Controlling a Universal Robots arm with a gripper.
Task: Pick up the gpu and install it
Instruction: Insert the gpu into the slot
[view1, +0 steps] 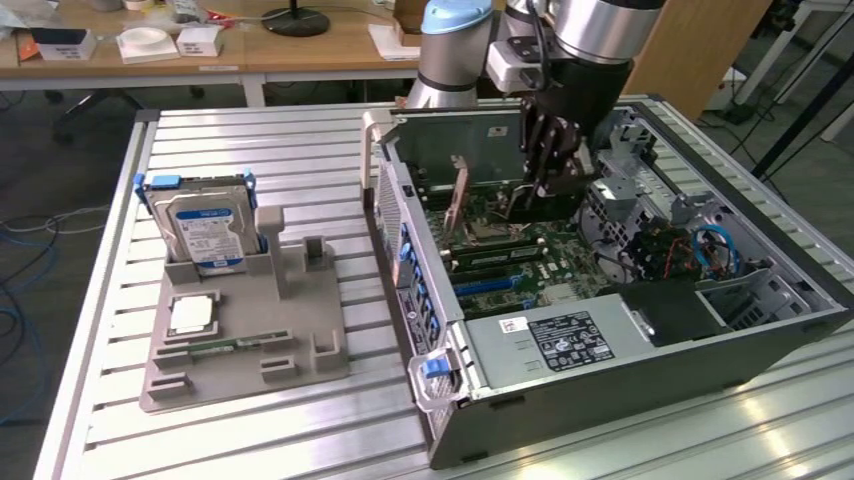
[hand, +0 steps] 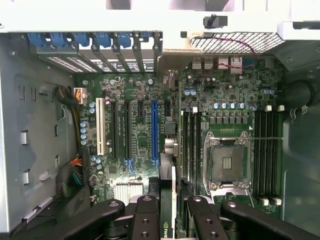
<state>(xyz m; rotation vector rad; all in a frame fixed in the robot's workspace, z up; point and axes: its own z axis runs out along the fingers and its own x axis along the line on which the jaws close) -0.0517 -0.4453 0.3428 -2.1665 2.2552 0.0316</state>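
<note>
Gripper (hand: 170, 217) clamped on gpu (hand: 168, 187); card sits edge-on between the fingers. Below it, motherboard (hand: 140, 135). Card edge runs just beside the blue slot (hand: 154, 127). All inside open case (view1: 641, 370). Whether the card is seated: can't tell.

Case walls (view1: 641, 390) around gpu (hand: 166, 200); top open

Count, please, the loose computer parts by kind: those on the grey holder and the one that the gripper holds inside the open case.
hard drive: 1
processor chip: 1
memory stick: 1
graphics card: 1
Total: 4
</note>
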